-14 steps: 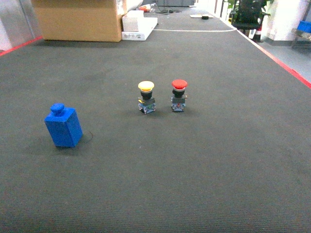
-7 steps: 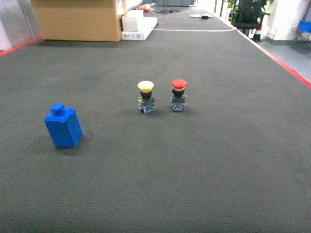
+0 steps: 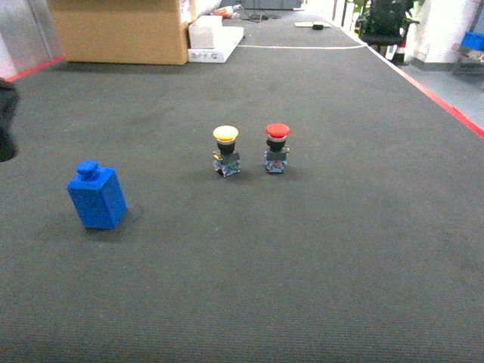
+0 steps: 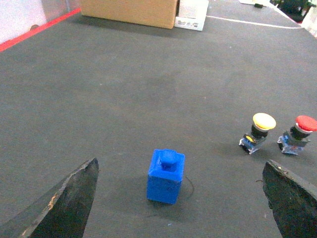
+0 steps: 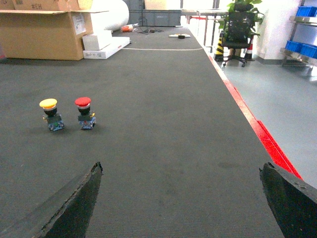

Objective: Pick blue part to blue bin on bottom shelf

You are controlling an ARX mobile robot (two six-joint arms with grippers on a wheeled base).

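Observation:
The blue part (image 3: 96,195), a small block with a knob on top, stands upright on the dark carpet at the left. In the left wrist view the blue part (image 4: 166,176) sits on the floor ahead of my left gripper (image 4: 181,166), between its two wide-spread dark fingers (image 4: 67,203) and untouched. A dark bit of the left arm (image 3: 6,113) shows at the head view's left edge. My right gripper (image 5: 181,166) is open over bare carpet. Far right, a steel rack holds blue bins (image 5: 301,48); which level is the bottom shelf I cannot tell.
A yellow push-button (image 3: 225,151) and a red push-button (image 3: 277,147) stand side by side mid-floor. A cardboard box (image 3: 121,30) and a white box (image 3: 215,38) lie at the back. A red floor line (image 3: 446,106) borders the carpet on the right.
A dark part of the left arm has come into the head view at its left edge. The parts have stayed where they were.

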